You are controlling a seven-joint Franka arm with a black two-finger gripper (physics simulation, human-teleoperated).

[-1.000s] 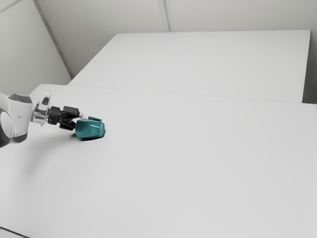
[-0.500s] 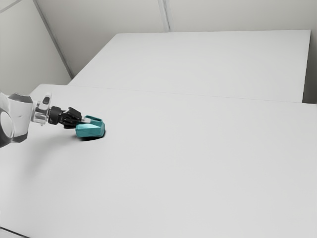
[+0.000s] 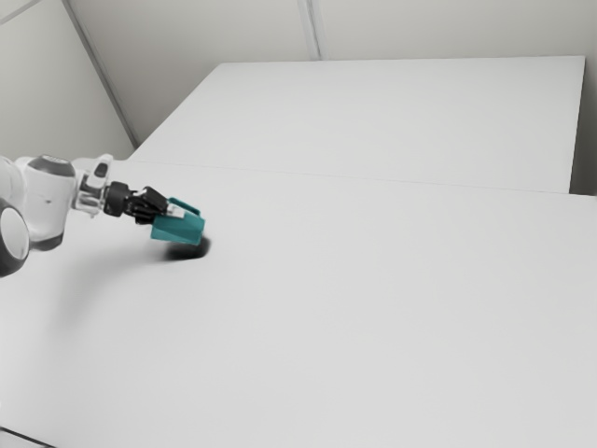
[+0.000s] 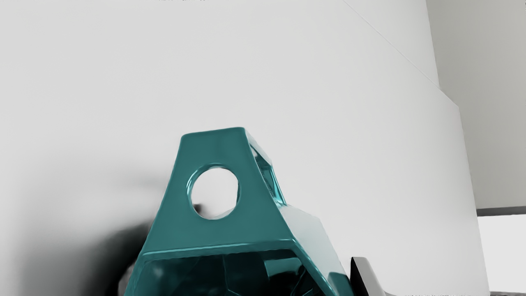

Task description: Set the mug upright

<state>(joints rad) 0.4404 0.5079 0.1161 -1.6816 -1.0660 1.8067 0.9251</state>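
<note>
Claw point(image 3: 174, 213) closed on the mug point(image 3: 177, 230), walls pinched from both sides. Exterior view: mug's at 9 o'clock from centre, tilted, off the surface point(image 3: 373, 308), shadow point(image 3: 189, 251) at its 6; I reach in from its 10. Mouth point(image 4: 222, 273) faces me, handle point(image 4: 213, 144) near 12. Likely lifted for turning room; base needs to swing down.

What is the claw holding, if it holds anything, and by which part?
The claw holds the teal mug by its body's outer side walls, near the open mouth.
</note>
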